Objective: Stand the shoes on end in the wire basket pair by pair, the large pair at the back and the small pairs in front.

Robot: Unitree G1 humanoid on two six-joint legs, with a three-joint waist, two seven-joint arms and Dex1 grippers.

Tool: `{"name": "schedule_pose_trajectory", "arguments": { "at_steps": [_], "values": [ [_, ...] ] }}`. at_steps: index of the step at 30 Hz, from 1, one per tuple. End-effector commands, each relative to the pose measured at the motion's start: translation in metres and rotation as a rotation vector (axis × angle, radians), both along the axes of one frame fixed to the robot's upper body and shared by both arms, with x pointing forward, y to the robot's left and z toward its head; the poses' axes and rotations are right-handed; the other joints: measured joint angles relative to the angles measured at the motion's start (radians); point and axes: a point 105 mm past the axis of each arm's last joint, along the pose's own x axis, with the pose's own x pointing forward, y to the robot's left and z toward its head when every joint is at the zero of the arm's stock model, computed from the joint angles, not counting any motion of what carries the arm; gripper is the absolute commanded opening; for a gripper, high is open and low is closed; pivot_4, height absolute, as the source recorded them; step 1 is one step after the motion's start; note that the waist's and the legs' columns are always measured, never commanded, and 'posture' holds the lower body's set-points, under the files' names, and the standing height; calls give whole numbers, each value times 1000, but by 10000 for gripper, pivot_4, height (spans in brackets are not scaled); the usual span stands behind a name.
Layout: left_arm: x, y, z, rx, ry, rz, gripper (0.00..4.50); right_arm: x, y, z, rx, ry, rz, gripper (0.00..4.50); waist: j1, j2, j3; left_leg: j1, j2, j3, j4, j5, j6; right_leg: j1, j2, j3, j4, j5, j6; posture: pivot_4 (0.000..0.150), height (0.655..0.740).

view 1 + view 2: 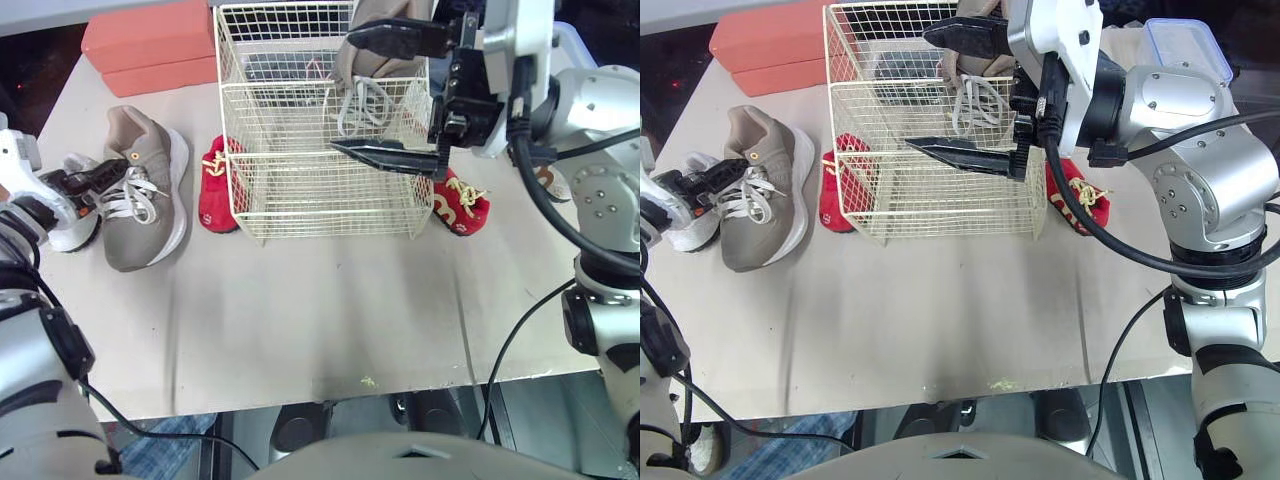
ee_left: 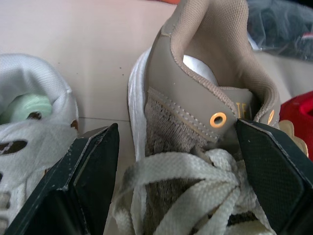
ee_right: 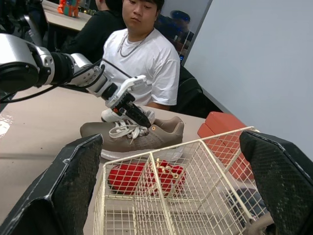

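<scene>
The cream wire basket (image 1: 322,190) stands at the table's back middle. One large tan shoe (image 1: 362,62) stands on end in its back section. My right gripper (image 1: 345,92) hangs open above the basket, holding nothing. The matching tan sneaker (image 1: 140,195) lies on the table left of the basket. My left gripper (image 2: 181,181) is open, its fingers (image 2: 85,186) on either side of that sneaker's laces. A small white shoe (image 1: 72,225) lies beside it at the far left. One small red shoe (image 1: 213,185) rests against the basket's left side, another (image 1: 460,205) at its right.
Two salmon boxes (image 1: 150,45) lie at the back left. A clear container with a blue lid (image 1: 1180,45) sits at the back right. A person in a white T-shirt (image 3: 142,63) sits behind the table's left side. Bare tabletop (image 1: 320,320) stretches in front of the basket.
</scene>
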Motion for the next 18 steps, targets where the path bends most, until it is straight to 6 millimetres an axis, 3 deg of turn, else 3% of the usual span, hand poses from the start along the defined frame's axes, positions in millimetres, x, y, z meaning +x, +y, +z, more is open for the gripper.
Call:
{"name": "schedule_pose_trajectory", "arguments": {
  "at_steps": [1, 5, 8, 12, 18],
  "values": [
    [-3, 5, 4, 40, 32, 1, 32944, -6, 2, 12, 19, -58, 10, 45000, -3, 0, 0, 0, 0, 0, 0, 0, 0, 0, 0, 0, 0, 0, 0, 1500, 7400],
    [-4, 5, -1, 40, 52, 4, 13650, -5, 3, 12, 22, -58, 6, 45000, -10, 0, 0, 0, 0, -1, 0, 0, 0, 0, 0, -1, 1, 0, 0, 1500, 7400],
    [-6, 8, -5, 37, 54, 17, 2163, -4, 4, 12, 25, -56, 3, 45000, -11, 0, 0, 0, 0, -1, 0, 0, 0, 0, 0, -1, 1, 0, 0, 1500, 7400],
    [-8, 17, 6, 46, -26, 67, 1784, -4, 5, 13, 29, -55, 4, 45000, -14, 0, 0, 0, 0, -1, 0, 0, 0, 0, -1, -1, 1, 0, 0, 1500, 7400],
    [-17, 25, 51, 72, -315, 63, 1783, -4, 6, 13, 40, -42, 3, 45000, -18, 0, 0, -1, 0, -2, 0, 0, 0, -3, -1, -2, 2, 0, 0, 1500, 7400]
  ]
}}
